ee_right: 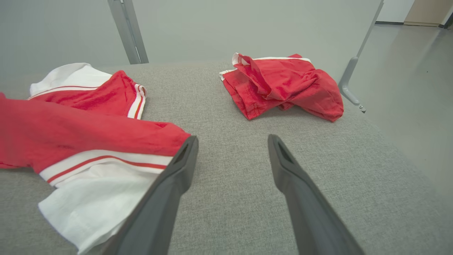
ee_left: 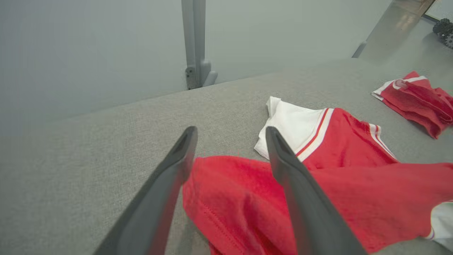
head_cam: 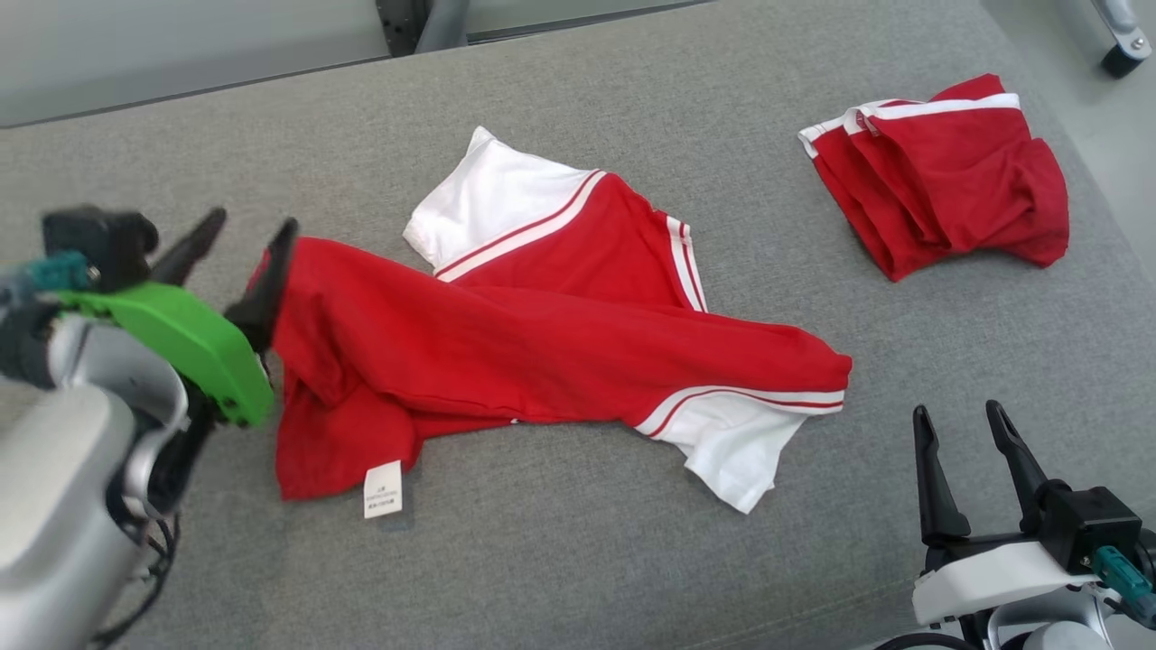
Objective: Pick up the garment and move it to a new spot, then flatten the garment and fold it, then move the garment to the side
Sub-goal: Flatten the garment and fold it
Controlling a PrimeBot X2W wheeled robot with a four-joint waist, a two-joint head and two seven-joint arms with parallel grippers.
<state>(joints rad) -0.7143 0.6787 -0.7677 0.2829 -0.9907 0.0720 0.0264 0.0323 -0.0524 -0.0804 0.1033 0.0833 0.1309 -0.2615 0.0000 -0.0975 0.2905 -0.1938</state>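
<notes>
grey cloth covers the table [head_cam: 632, 560], and the shirt [head_cam: 542, 343] lies on it near the middle, crumpled and partly twisted. it is red, with white sleeves and red and white stripes. one white sleeve points to the far side. the other white sleeve lies at the near right end. a small white label [head_cam: 383, 489] sticks out from the near left hem and rests on the table.

the left gripper [head_cam: 253, 224] is at the left end of the shirt, and its two fingers are spread wide. in the left wrist view the red edge lies between and under the fingers, but they do not press on it. in the head view one finger is right against the red cloth; i cannot tell if it touches.

the right gripper [head_cam: 957, 411] is at the near right, also spread wide, with nothing between the fingers. it is over bare table, just beside the near white sleeve.

a second garment [head_cam: 939, 171], red with white trim, lies bunched at the far right of the table, well apart from the shirt.
</notes>
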